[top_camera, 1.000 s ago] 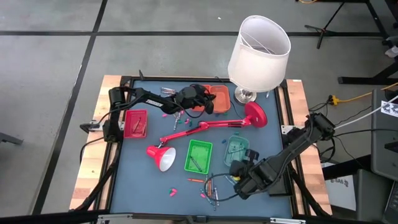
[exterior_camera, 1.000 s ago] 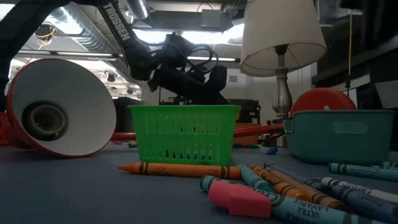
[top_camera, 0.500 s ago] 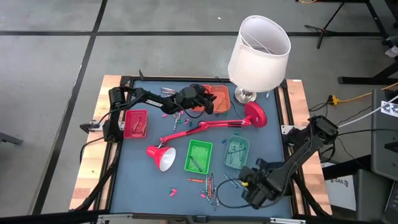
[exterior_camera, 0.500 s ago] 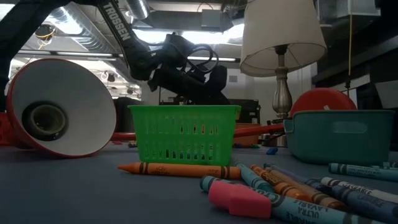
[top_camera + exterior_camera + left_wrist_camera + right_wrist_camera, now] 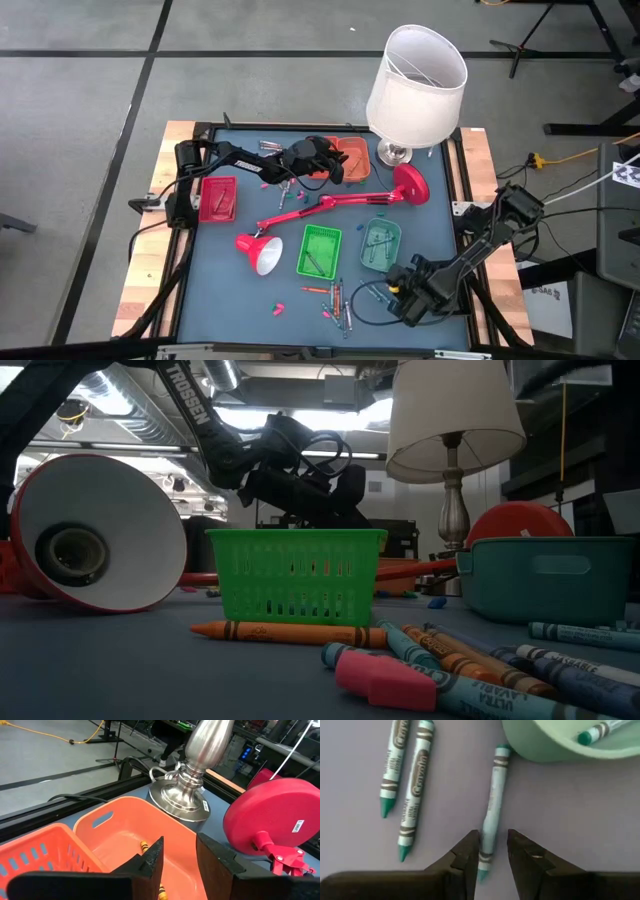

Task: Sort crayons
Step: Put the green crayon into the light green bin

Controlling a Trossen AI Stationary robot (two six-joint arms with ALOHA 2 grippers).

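Note:
My right gripper [image 5: 392, 288] is low over the table near its near edge, just in front of the teal tray [image 5: 380, 243]. In the right wrist view it is open [image 5: 493, 854]. Its fingers stand on either side of the pointed end of a pale teal crayon [image 5: 492, 810]. That crayon lies on the table with its other end against the tray wall [image 5: 555, 745]. Two more teal crayons [image 5: 405, 780] lie beside it. My left gripper [image 5: 335, 160] is open [image 5: 179, 857] over the orange tray [image 5: 130, 835], which holds a crayon [image 5: 144, 845].
A red desk lamp [image 5: 330, 205] lies across the middle of the table, and a white-shaded lamp [image 5: 417, 70] stands at the far right. A green basket [image 5: 320, 250] and a red tray [image 5: 218, 198] stand on the table. Loose crayons lie near the near edge [image 5: 338, 300] and at the far side [image 5: 272, 148].
My right gripper has come down in front of the teal tray and now sits low over the loose teal crayons. The tray now shows whole.

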